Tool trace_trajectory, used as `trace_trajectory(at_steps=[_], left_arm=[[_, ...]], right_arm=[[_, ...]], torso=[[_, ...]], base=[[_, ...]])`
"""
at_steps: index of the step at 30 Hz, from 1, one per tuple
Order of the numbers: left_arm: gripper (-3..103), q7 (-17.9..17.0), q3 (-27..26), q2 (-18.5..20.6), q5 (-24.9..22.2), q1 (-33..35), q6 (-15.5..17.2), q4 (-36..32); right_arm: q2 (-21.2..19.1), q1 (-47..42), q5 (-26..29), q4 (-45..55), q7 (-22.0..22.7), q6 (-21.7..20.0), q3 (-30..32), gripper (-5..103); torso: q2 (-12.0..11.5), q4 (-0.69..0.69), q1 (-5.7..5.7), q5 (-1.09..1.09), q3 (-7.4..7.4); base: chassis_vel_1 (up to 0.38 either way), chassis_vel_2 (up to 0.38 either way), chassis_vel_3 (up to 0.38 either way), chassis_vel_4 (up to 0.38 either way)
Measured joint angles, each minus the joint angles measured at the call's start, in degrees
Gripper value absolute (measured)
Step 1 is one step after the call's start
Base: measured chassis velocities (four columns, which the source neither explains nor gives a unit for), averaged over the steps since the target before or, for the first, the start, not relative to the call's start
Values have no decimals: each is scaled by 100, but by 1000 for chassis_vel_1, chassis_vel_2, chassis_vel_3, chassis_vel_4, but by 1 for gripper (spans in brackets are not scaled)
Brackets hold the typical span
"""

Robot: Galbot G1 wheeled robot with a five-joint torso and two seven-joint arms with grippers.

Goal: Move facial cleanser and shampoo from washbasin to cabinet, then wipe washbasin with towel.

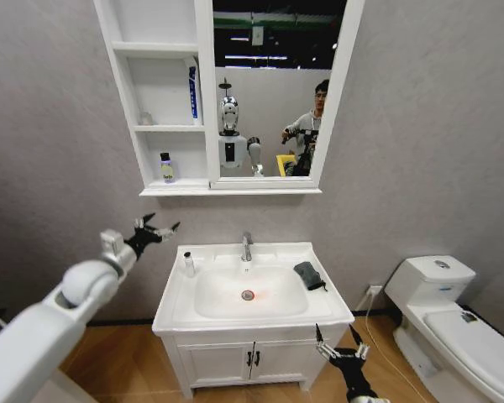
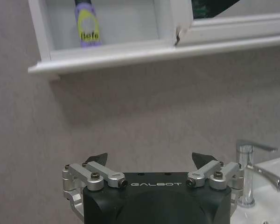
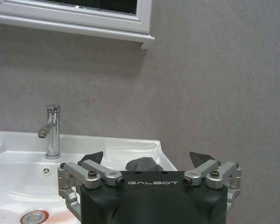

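Start at your left: the left gripper [image 1: 158,228] hangs in the air beside the basin's left end, below the cabinet [image 1: 203,101], with its fingers spread wide and nothing between them; its wrist camera looks up at the wall and the underside of the lowest niche. In that cabinet you have 3 things already shelved: a purple-labelled bottle [image 1: 165,168] standing in the bottom niche, a blue tube [image 1: 192,95] leaning upright at the right side of the middle niche and a small pale item at its left. The first two may be the shampoo and the cleanser, though you cannot read enough to be sure. Against that, 1 small pale bottle [image 1: 188,264] stands on the basin's [image 1: 260,315] back left corner, so judge the moving step as either nearly done or done with a leftover. The wipe looks not yet begun: the towel [image 1: 309,274] lies crumpled on the basin's right ledge, apart from both grippers. Further right and low, in front of the basin's right front corner, the right gripper [image 1: 342,347] points at the wall, its fingers also spread wide and empty, with the towel just beyond them in its wrist view. The basin top is glossy white and looks slick, with a chrome faucet [image 1: 247,247] at the back centre and a red-ringed drain [image 1: 248,295]. The room has grey textured walls, a wood floor, and a white toilet [image 1: 454,323] at the far right.
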Motion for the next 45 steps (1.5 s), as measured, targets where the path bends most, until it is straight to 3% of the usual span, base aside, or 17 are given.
trace_trajectory(at_steps=[1,4,12,20,26,31,37,45], left_arm=[[99,0,0,0,0,0,0,0],[100,-141,209,-708,499,89,-101,629],[101,21,468,-1501,897,-381,-360,1730],[98,146,549,-1899,1068,-836,-438,2510],[97,246,422,-2423,1545,-1265,-807,3526],[98,257,381,-2641,1722,-1466,-959,3862],[97,-100,248,-2856,1803,-1715,-1081,4214],[92,-248,155,-2982,1818,-1833,-1215,4517]], right_arm=[[0,0,0,0,0,0,0,100],[-6,-59,67,219,66,-45,66,100],[-27,-151,178,512,92,-112,126,100],[-54,-157,231,553,102,-125,165,100],[-54,-139,241,489,104,-134,183,100],[-64,-167,277,415,104,-116,221,100],[-66,-179,321,333,104,-74,257,100],[-73,-116,345,280,104,-71,239,100]], torso=[[0,0,0,0,0],[0,-2,1,1,0],[-1,-3,2,1,0],[-1,-1,2,0,1],[-1,-1,2,-1,1],[-2,-1,2,0,1],[-2,-1,2,0,1],[-1,-1,2,-1,1]], base=[[0,0,0,0],[0,0,0,0],[0,0,0,0],[0,0,0,0],[0,0,0,0],[0,0,0,0],[0,0,0,0],[0,0,0,0]])
